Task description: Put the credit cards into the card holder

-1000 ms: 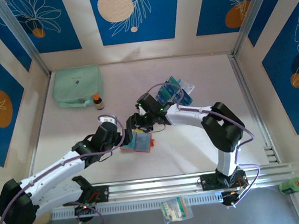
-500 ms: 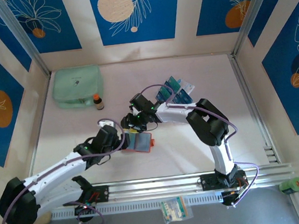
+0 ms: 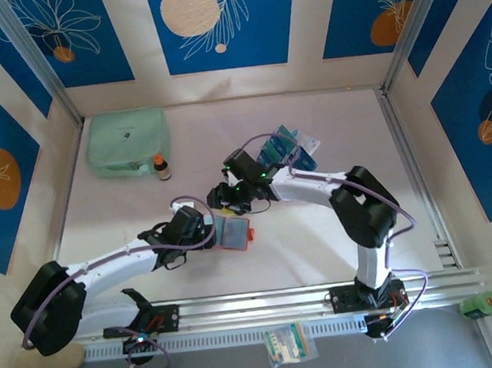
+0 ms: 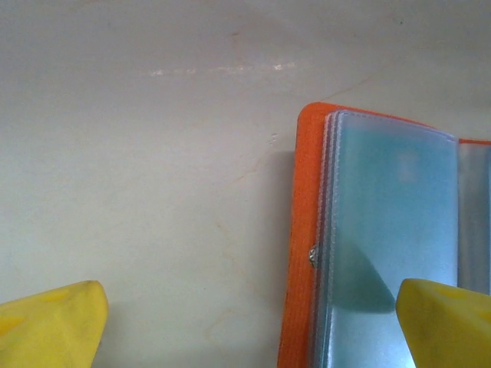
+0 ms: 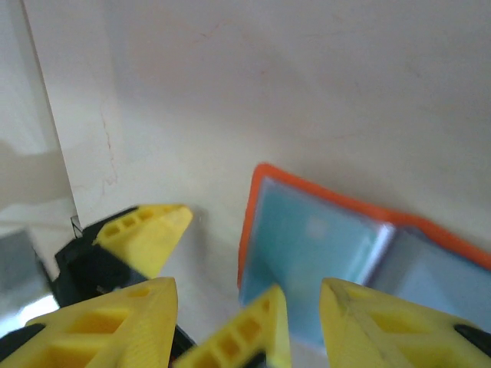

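Pale worktop [image 3: 319, 229], card holder [image 3: 233, 233] lying open. L gripper [image 3: 207, 233] spread over its edge; R gripper [image 3: 223, 201] spread, empty, v. close. You risk grippers clashing, holder shoved askew.

Top view: bright, even overhead light, sharp edge to edge. Short soft shadows under arms [image 3: 107, 265] on counter [image 3: 303, 248], glare along metal rail [image 3: 265, 303]. Left wrist cam: softer, faint glare streak on counter, sheen on holder [image 4: 383, 215] sleeves w/ a dark shadow patch, yellow fingers [image 4: 46, 326] blurred. Right wrist cam: tilted, hazy overall, near fingers [image 5: 100, 322] v. out of focus.
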